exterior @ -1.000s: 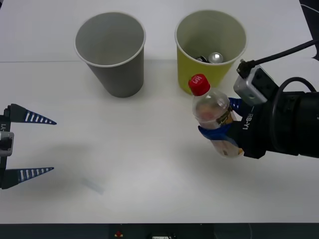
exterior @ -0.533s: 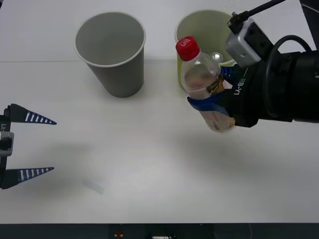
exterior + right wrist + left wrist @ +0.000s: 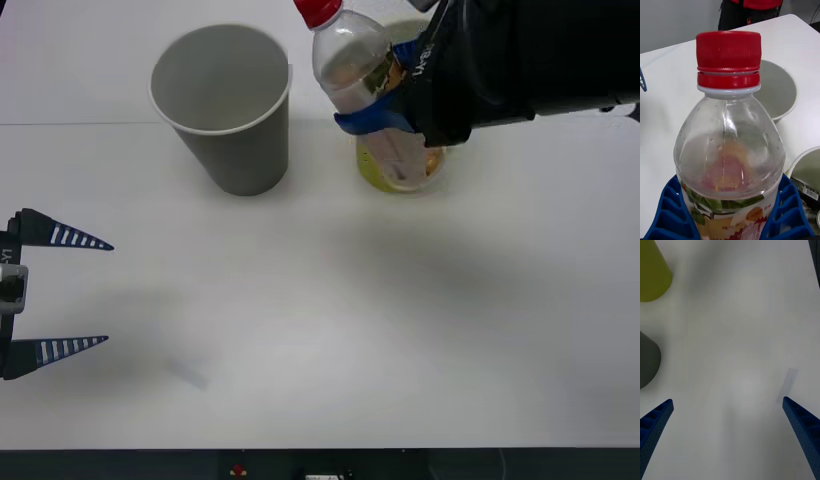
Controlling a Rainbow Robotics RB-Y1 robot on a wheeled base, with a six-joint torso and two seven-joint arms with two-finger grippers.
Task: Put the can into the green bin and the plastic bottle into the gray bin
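The right gripper (image 3: pixel 385 110), jaws clamped on the plastic bottle (image 3: pixel 365 90), holds it tilted in the air before the green bin (image 3: pixel 375 175), hiding most of that bin in the front view. Just beside it stands the gray bin (image 3: pixel 222 105), its interior bare; the right wrist view shows a dark object inside the green bin, possibly the can (image 3: pixel 807 191). The left gripper (image 3: pixel 55 295) rests over the table (image 3: pixel 320 330) with jaws spread wide, well apart from both bins.

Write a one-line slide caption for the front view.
Right claw carries the plastic bottle above the green bin, beside the gray bin; left claw waits open.
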